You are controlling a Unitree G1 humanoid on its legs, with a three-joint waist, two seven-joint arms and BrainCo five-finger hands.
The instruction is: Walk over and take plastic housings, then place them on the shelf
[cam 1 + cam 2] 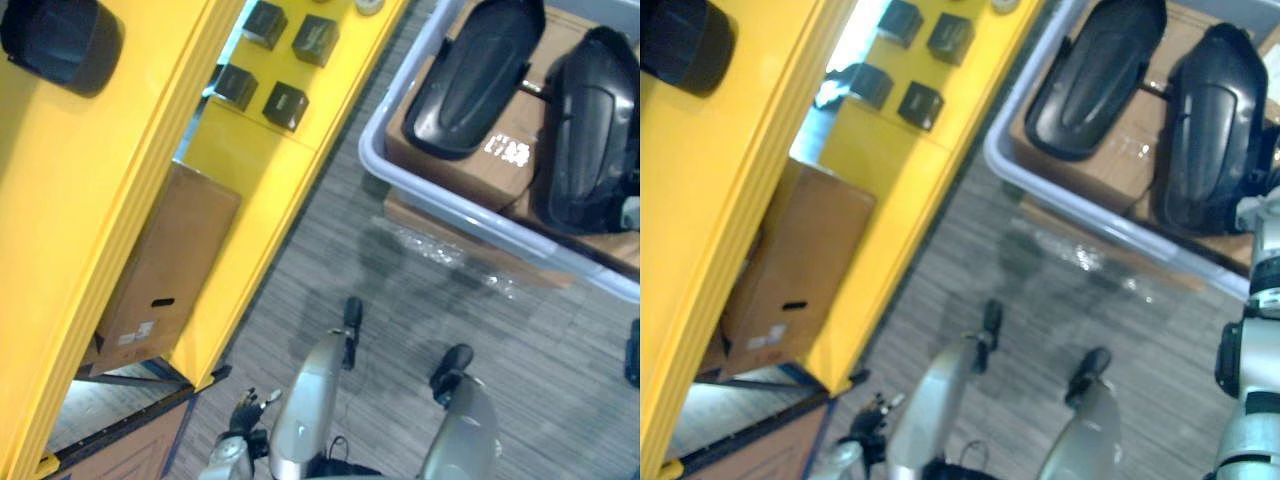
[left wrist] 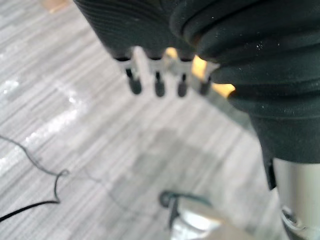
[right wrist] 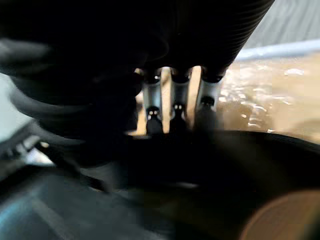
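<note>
Left hand (image 2: 158, 82) hangs (fingers straight); right hand (image 3: 175, 100) reaches out, fingers closing.

You can read nothing: the white print (image 1: 507, 150) on cardboard inside the grey bin (image 1: 374, 140) and the cardboard box's label (image 1: 135, 339) are illegible.

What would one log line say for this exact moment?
stage: pick | right hand: closing, at right housing in bin | left hand: open, idle above floor | left housing: untouched | shelf: on robot's left

We look down on a grey striped carpet floor (image 1: 560, 340) with pale streaks of light. A yellow shelf (image 1: 100, 200) stands at left, holding a brown cardboard box (image 1: 165, 270) low down and small black boxes (image 1: 287, 104) further along.
</note>
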